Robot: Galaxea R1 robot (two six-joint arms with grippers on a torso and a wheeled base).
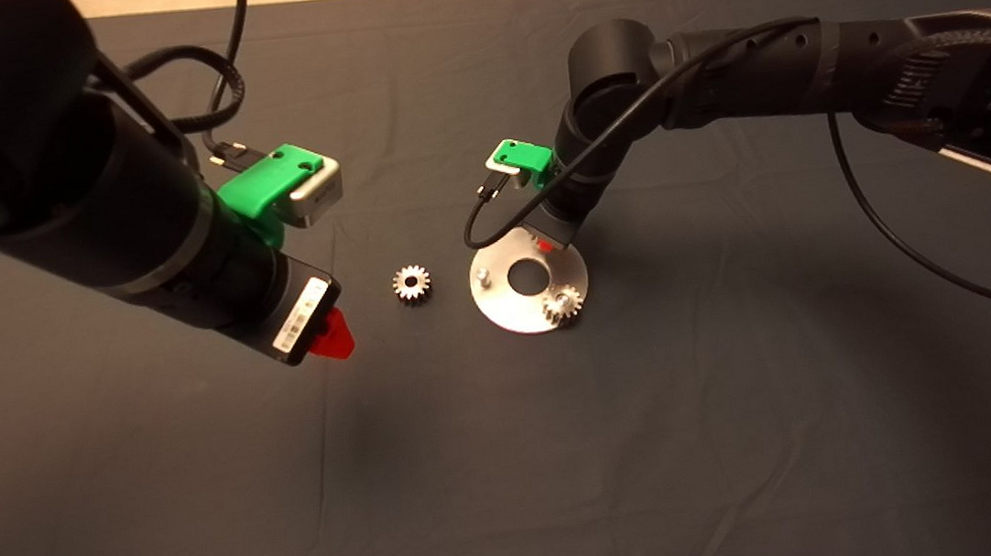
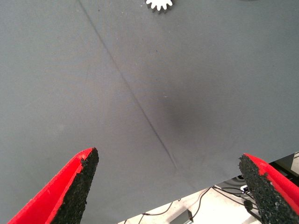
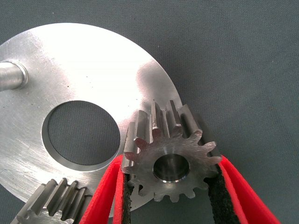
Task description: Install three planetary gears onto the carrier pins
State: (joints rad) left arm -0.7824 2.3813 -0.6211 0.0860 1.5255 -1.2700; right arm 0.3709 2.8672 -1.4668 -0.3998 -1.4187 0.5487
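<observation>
Right gripper (image 3: 170, 196) clamping small silvery toothed gear (image 3: 170, 158) over round shiny metal disc (image 3: 79, 70); left gripper (image 2: 170, 186) hovering, fingers spread, over dark mat (image 1: 515, 460).

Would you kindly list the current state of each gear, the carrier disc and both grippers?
Held gear: gripped between the right gripper's fingers, over the disc.
Seated gear: on the disc near its rim.
Loose gear: flat on the mat, beside the disc.
Carrier disc: flat on the mat, one bare pin upright.
Right gripper: shut on a gear.
Left gripper: open, empty, above the mat.
</observation>
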